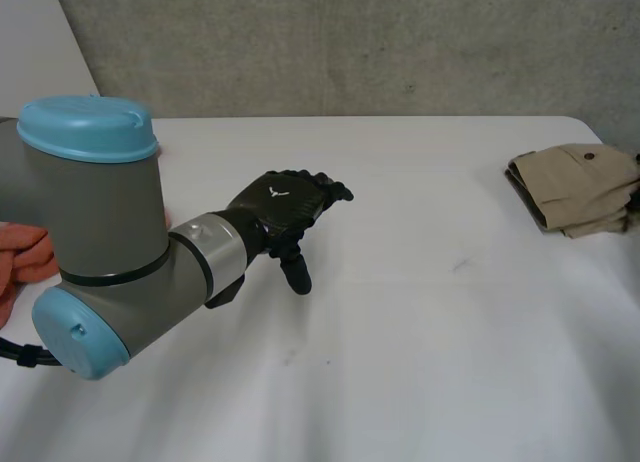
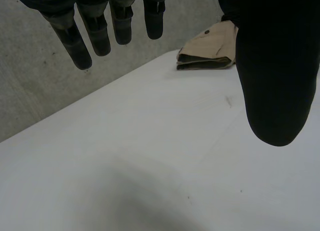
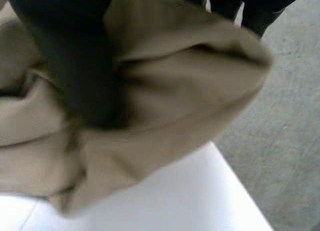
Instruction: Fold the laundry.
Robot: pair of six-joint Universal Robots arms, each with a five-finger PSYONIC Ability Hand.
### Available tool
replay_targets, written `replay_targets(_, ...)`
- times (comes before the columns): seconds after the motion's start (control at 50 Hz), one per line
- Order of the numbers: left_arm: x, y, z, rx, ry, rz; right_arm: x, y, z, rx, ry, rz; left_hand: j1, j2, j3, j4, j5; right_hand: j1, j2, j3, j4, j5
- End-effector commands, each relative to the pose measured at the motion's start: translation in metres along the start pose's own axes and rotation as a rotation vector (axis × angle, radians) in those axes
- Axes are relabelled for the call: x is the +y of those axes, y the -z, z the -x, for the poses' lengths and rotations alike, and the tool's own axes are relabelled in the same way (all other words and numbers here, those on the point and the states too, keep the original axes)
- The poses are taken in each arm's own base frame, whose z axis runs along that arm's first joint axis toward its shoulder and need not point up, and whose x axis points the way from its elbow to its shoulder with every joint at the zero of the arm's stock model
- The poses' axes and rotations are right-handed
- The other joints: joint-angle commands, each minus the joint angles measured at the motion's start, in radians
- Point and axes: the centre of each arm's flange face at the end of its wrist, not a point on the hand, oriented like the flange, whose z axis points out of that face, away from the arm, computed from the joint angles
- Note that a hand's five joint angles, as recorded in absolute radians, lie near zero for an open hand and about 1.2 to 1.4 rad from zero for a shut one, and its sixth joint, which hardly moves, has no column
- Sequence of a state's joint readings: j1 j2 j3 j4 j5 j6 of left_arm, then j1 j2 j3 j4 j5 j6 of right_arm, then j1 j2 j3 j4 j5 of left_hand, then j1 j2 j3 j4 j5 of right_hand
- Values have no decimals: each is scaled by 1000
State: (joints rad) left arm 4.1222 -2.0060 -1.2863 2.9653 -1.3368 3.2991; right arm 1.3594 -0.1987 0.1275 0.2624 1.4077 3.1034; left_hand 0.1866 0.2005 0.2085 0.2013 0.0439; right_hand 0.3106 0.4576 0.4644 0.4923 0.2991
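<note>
Tan folded garment (image 3: 165, 91) sits closest to the right wrist camera, pinched between the thumb of the right hand (image 3: 75, 61) and its fingers (image 3: 260, 11) behind the fold. Head view: garment at 3 o'clock, by the right edge of the white table (image 1: 400, 342); bare tabletop from there to centre. Left hand (image 1: 285, 207) hovers mid-table, fingers straight, holding nothing; garment well apart at its 3 o'clock. Orange cloth (image 1: 22, 260) at 9 o'clock, table's left edge.
</note>
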Motion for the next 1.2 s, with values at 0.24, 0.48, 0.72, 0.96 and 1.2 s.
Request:
replay_targets(0.24,-7,6,6,-19,21,-18,-84,40,-41,394,571,76,0,-13,-21,-14,-31,-136,-283,-290,-318,-299)
replay_targets(0.48,-40,20,39,-140,-5,-171,-178,95,-3,353,522,-139,-12,-26,-34,-27,-44,-136,-283,-290,-318,-299)
replay_targets(0.72,-31,17,166,-481,-101,-224,-149,219,172,-407,326,-204,-12,-26,-34,-27,-44,-136,-283,-290,-318,-299)
replay_targets(0.96,88,2,298,-735,-368,175,-51,330,237,-772,450,-100,-12,-26,-34,-27,-44,-136,-283,-290,-318,-299)
replay_targets(1.2,149,-17,333,-767,-481,343,-20,339,224,-770,510,-7,920,906,898,905,888,-136,-283,-290,-318,-299)
